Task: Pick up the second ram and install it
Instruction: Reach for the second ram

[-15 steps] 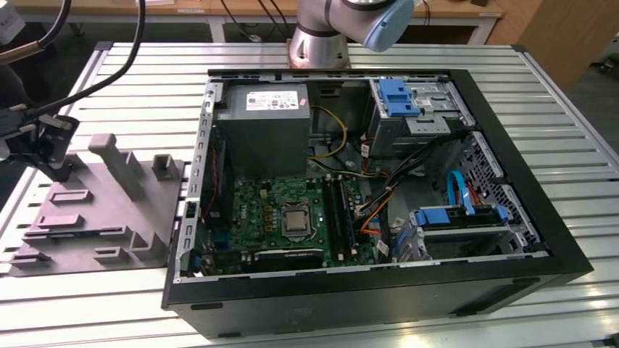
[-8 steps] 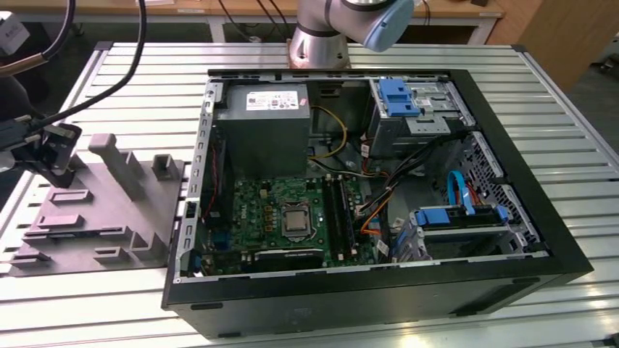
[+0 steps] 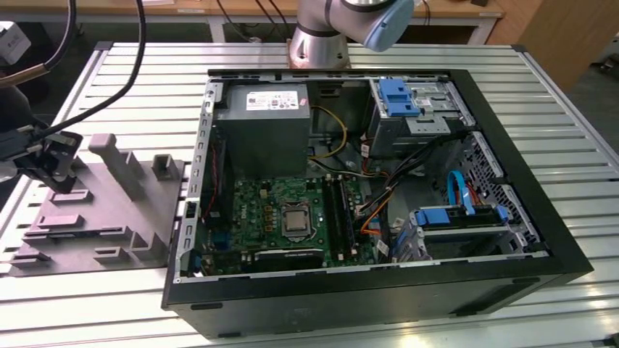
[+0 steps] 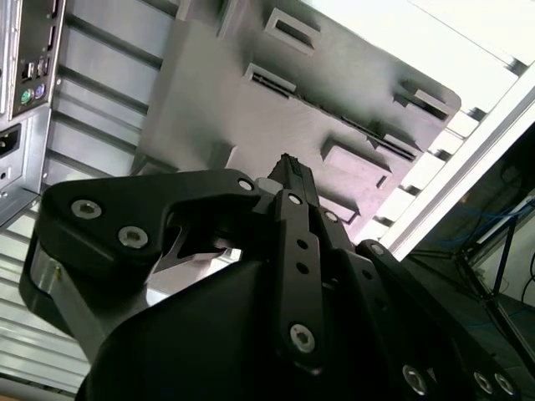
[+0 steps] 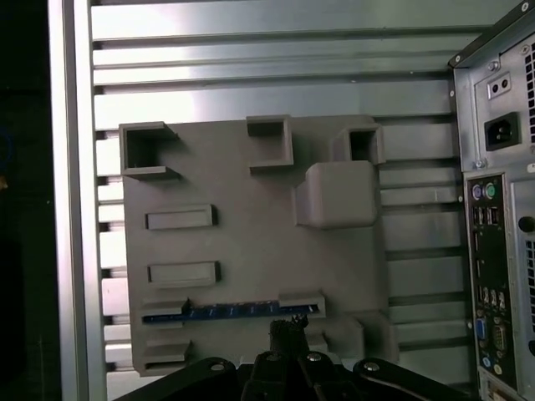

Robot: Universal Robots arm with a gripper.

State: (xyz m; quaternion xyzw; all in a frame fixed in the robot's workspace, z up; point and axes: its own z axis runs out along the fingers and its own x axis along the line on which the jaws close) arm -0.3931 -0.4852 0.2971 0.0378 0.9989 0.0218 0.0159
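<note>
second ram: on edge in a slot of the grey tray, at the exterior view's left of the open case.
gripper: close by the stick; fingers together, empty.
handling: likely light, stiff, fragile; grip its flat faces.
textures: matte blocky tray, ribbed metal table.

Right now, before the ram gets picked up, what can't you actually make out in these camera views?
- Second ram, first wrist view: it sits edge-on in the gray fixture, and the gripper covers part of it, so contact is unclear.
- Motherboard ram slots, exterior view: too dark and small to tell which are filled.
- Gray fixture, second wrist view: much of it is hidden behind the gripper's body.
</note>
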